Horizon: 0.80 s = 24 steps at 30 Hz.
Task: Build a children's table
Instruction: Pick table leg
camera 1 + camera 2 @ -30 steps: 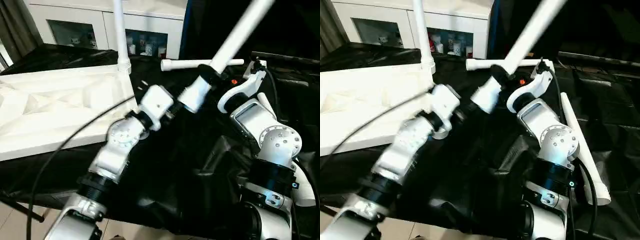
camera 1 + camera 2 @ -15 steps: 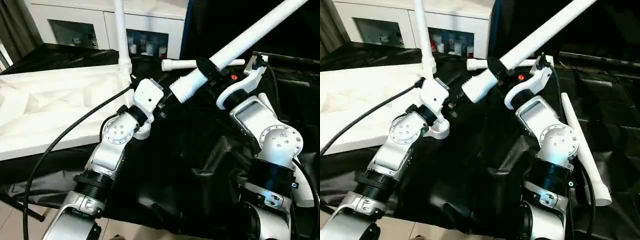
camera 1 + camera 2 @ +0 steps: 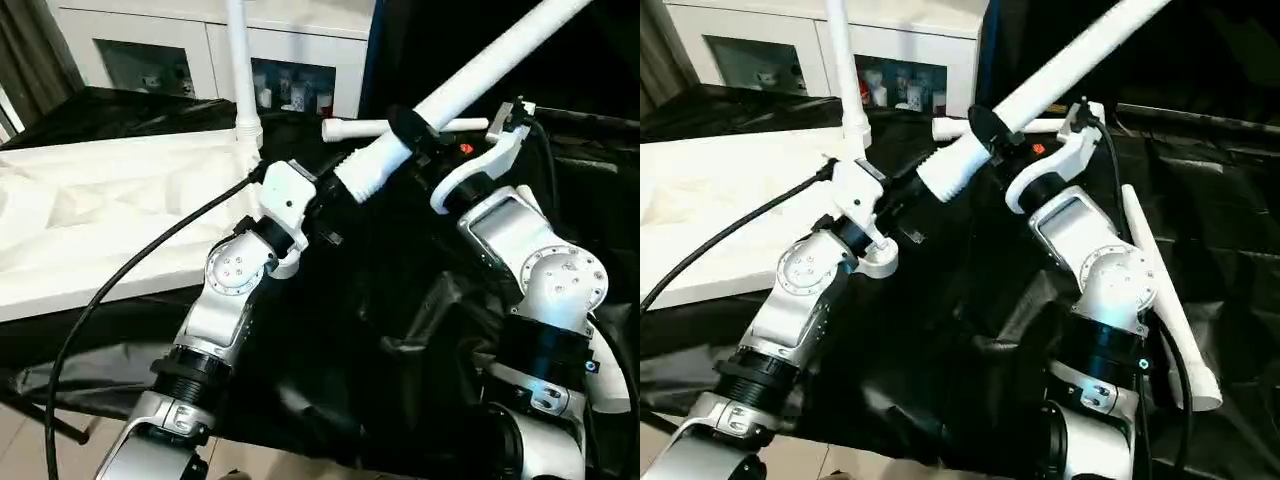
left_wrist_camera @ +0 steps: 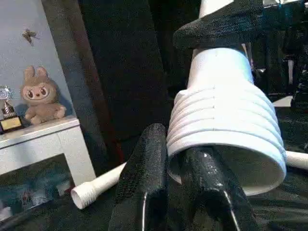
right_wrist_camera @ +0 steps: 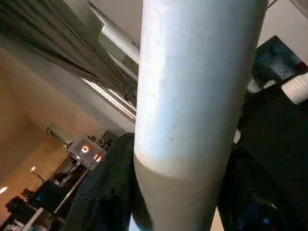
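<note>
Leg (image 3: 480, 75) slants through right tool (image 3: 408, 130), threaded end touching left tool (image 4: 175, 185).

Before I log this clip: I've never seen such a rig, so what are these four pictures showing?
Two pictures come from cameras in a humanoid robot's head, looking down over its silver arms. The other two sit on its wrists, looking along the black fingers. The right gripper is clamped around a long white table leg, held slanting in the air. The left gripper is closing its fingers on the rim of that leg's threaded end, one inside and one outside. On the black-covered surface lies the white tabletop, upside down, with one leg already standing in a corner. Another leg lies behind, and one more by the right arm.
</note>
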Motion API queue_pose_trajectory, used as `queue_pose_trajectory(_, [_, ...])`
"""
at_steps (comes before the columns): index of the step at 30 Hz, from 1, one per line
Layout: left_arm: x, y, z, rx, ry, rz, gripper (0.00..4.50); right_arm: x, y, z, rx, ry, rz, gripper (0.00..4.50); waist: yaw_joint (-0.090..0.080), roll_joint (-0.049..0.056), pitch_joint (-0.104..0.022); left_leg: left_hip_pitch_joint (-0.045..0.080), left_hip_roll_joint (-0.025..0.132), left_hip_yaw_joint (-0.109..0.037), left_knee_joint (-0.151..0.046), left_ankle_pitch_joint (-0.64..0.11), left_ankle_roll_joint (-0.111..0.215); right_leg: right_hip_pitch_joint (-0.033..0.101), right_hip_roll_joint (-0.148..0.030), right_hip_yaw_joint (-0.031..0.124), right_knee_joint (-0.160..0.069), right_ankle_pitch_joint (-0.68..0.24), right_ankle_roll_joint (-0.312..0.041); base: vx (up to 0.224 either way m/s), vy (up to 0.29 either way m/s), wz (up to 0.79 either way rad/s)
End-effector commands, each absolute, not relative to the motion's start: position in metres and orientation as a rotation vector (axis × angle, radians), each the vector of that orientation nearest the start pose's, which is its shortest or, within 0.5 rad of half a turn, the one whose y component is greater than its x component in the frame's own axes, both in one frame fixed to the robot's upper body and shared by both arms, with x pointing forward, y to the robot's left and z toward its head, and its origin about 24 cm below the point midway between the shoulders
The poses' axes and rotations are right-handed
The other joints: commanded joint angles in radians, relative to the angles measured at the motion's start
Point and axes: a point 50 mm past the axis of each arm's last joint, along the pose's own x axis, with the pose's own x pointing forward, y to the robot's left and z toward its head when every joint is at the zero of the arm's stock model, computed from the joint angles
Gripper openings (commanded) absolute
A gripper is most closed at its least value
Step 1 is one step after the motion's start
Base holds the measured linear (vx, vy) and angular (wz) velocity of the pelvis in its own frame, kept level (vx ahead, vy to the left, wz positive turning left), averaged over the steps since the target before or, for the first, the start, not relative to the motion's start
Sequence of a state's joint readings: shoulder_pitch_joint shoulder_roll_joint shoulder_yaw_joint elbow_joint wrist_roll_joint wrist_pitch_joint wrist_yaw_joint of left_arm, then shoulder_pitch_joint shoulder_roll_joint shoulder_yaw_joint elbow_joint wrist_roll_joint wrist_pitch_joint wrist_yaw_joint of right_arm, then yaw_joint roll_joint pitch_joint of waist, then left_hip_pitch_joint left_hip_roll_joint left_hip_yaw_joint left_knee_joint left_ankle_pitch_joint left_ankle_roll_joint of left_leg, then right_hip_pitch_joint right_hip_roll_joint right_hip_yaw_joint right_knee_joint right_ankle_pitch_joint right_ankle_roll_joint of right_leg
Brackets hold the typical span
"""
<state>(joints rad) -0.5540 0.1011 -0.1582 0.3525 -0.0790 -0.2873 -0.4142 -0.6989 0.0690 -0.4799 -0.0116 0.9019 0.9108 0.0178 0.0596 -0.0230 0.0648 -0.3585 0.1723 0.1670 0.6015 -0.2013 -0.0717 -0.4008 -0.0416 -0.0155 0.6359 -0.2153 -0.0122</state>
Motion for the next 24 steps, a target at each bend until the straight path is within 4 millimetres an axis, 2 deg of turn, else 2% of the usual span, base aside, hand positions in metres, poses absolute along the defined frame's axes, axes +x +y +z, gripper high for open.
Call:
queue_pose_trajectory(1, [0.324, 0.08, 0.186, 0.116, -0.677, -0.63, 0.23, 0.335, -0.134, 0.142, 0.889, 0.28, 0.397, 2.44, 0.004, -0.006, -0.079, 0.002, 0.038, -0.005, -0.059, 0.014, 0.007, 0.07, -0.079, 0.045, -0.057, 0.103, -0.189, 0.0, 0.0, 0.0])
queue_pose_trajectory(6, [0.33, 0.087, 0.186, 0.086, -0.656, -0.575, 0.16, 0.333, -0.136, 0.141, 0.862, 0.304, 0.417, 2.78, 0.007, -0.007, -0.08, 0.001, 0.037, -0.004, -0.057, 0.024, 0.009, 0.071, -0.078, 0.045, -0.055, 0.128, -0.195, 0.0, 0.0, 0.0])
queue_pose_trajectory(7, [0.334, 0.091, 0.185, 0.076, -0.636, -0.538, 0.15, 0.331, -0.139, 0.139, 0.827, 0.32, 0.42, 2.98, 0.007, 0.0, -0.08, 0.002, 0.038, -0.005, -0.057, 0.023, 0.006, 0.07, -0.077, 0.044, -0.056, 0.127, -0.195, 0.0, 0.0, 0.0])
queue_pose_trajectory(8, [0.335, 0.093, 0.184, 0.073, -0.629, -0.529, 0.15, 0.33, -0.14, 0.138, 0.813, 0.324, 0.422, 3.07, 0.007, -0.004, -0.08, 0.001, 0.037, -0.005, -0.057, 0.022, 0.006, 0.073, -0.075, 0.044, -0.056, 0.131, -0.193, 0.0, 0.0, 0.0])
queue_pose_trajectory(10, [0.337, 0.096, 0.183, 0.076, -0.616, -0.507, 0.12, 0.328, -0.145, 0.138, 0.795, 0.33, 0.425, 3.18, 0.007, -0.002, -0.08, 0.0, 0.036, -0.005, -0.056, 0.021, 0.003, 0.074, -0.076, 0.044, -0.056, 0.135, -0.193, 0.0, 0.0, 0.0])
queue_pose_trajectory(11, [0.339, 0.098, 0.182, 0.074, -0.607, -0.493, 0.1, 0.327, -0.147, 0.138, 0.781, 0.332, 0.434, 3.19, 0.005, -0.005, -0.08, -0.001, 0.035, -0.006, -0.056, 0.013, 0.003, 0.077, -0.075, 0.044, -0.056, 0.129, -0.193, 0.0, 0.0, 0.0])
queue_pose_trajectory(12, [0.34, 0.1, 0.182, 0.065, -0.601, -0.473, 0.03, 0.325, -0.149, 0.137, 0.762, 0.335, 0.444, 3.19, 0.006, -0.001, -0.08, -0.002, 0.033, -0.006, -0.055, 0.012, -0.001, 0.078, -0.075, 0.044, -0.058, 0.121, -0.192, 0.0, 0.0, 0.0])
queue_pose_trajectory(15, [0.342, 0.102, 0.181, 0.053, -0.592, -0.447, 0.03, 0.321, -0.15, 0.136, 0.733, 0.343, 0.453, 3.19, 0.007, -0.006, -0.081, -0.005, 0.032, -0.007, -0.054, 0.015, -0.005, 0.081, -0.076, 0.044, -0.058, 0.127, -0.202, 0.0, 0.0, 0.0])
queue_pose_trajectory(19, [0.344, 0.105, 0.178, 0.065, -0.572, -0.416, 0.03, 0.32, -0.151, 0.135, 0.715, 0.342, 0.456, 3.19, 0.007, -0.003, -0.081, 0.0, 0.036, -0.006, -0.053, 0.013, 0.009, 0.074, -0.074, 0.043, -0.059, 0.105, -0.197, 0.0, 0.0, 0.0])
queue_pose_trajectory(21, [0.352, 0.114, 0.172, 0.093, -0.511, -0.327, 0.03, 0.317, -0.153, 0.135, 0.661, 0.327, 0.464, 3.19, 0.007, -0.003, -0.08, 0.0, 0.038, -0.007, -0.054, 0.011, 0.01, 0.073, -0.074, 0.042, -0.059, 0.102, -0.198, 0.0, 0.0, 0.0])
queue_pose_trajectory(22, [0.353, 0.115, 0.171, 0.099, -0.501, -0.318, 0.03, 0.317, -0.154, 0.135, 0.65, 0.324, 0.466, 3.19, 0.007, -0.008, -0.08, -0.001, 0.037, -0.008, -0.053, 0.003, 0.011, 0.075, -0.075, 0.042, -0.06, 0.097, -0.192, 0.0, 0.0, 0.0])
queue_pose_trajectory(23, [0.357, 0.117, 0.168, 0.107, -0.469, -0.313, 0.03, 0.315, -0.155, 0.136, 0.616, 0.308, 0.464, 3.19, 0.008, -0.006, -0.079, 0.0, 0.037, -0.007, -0.054, 0.003, 0.011, 0.074, -0.076, 0.042, -0.061, 0.091, -0.19, 0.0, 0.0, 0.0])
queue_pose_trajectory(24, [0.359, 0.118, 0.166, 0.11, -0.451, -0.316, 0.03, 0.314, -0.156, 0.136, 0.597, 0.297, 0.463, 3.19, 0.009, -0.011, -0.079, 0.0, 0.035, -0.006, -0.053, 0.0, 0.01, 0.075, -0.074, 0.043, -0.064, 0.079, -0.179, 0.0, 0.0, 0.0])
